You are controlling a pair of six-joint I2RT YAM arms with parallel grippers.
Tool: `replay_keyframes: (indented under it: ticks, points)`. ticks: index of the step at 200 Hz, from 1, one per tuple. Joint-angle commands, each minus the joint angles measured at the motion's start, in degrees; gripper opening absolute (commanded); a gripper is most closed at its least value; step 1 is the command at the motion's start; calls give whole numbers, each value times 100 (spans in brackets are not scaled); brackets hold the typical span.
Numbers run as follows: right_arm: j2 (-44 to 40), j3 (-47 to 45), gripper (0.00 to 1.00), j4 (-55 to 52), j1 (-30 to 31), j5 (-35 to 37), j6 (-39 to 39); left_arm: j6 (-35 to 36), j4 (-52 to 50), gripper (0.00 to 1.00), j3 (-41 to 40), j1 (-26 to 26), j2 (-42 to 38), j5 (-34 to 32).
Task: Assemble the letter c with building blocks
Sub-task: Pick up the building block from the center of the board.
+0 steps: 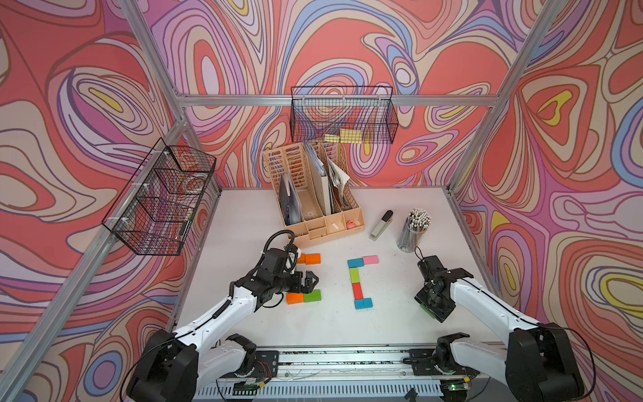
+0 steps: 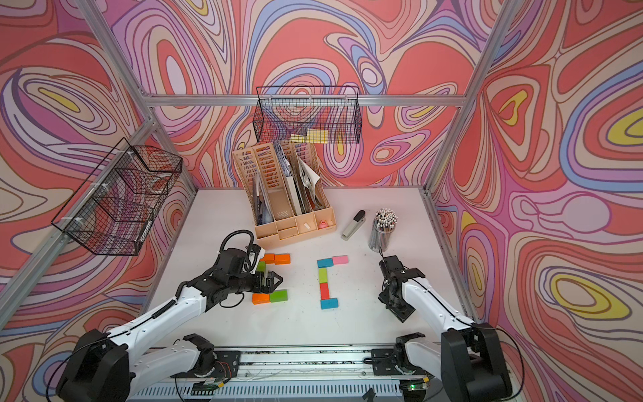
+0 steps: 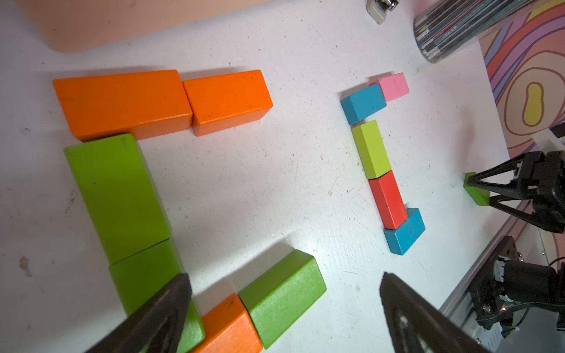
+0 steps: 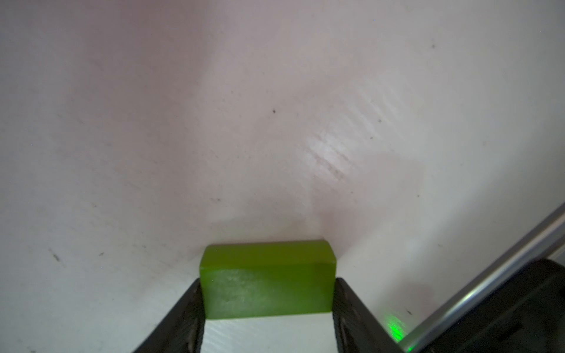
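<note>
Two groups of building blocks lie on the white table (image 1: 313,323). The left group has two orange blocks (image 1: 309,258) at the far end, green blocks (image 3: 119,195) down its side, and an orange block (image 1: 295,298) beside a green one (image 1: 312,296) at the near end. The middle group runs pink (image 1: 370,259), blue (image 1: 355,262), lime (image 1: 355,275), red (image 1: 357,290), blue (image 1: 363,303). My left gripper (image 1: 311,280) hovers open over the left group. My right gripper (image 4: 267,281) points down near the table's right edge, both fingers against a green block (image 4: 267,259) on the table.
A beige file organiser (image 1: 313,209) stands at the back. A white stapler (image 1: 381,226) and a pencil cup (image 1: 414,229) are at the back right. Wire baskets (image 1: 342,115) hang on the walls. A metal rail (image 4: 489,275) runs close beside my right gripper.
</note>
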Motion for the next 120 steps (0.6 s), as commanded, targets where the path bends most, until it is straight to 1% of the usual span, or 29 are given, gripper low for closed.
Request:
replay_keyframes:
  ticks: [1,32,78,120]
  points:
    - [-93,40,60,-103,-20,199,166,129,-18,99,176,-32,30,-107]
    - [-47,58,61,-105,-20,173,153,123,6,99,145,-38,31,-108]
    - [-2,89,55,58,-20,155,102,136,-55,99,162,-37,-16,-168]
    - [176,145,54,483,-16,63,-56,129,-38,99,135,-35,-5,-147]
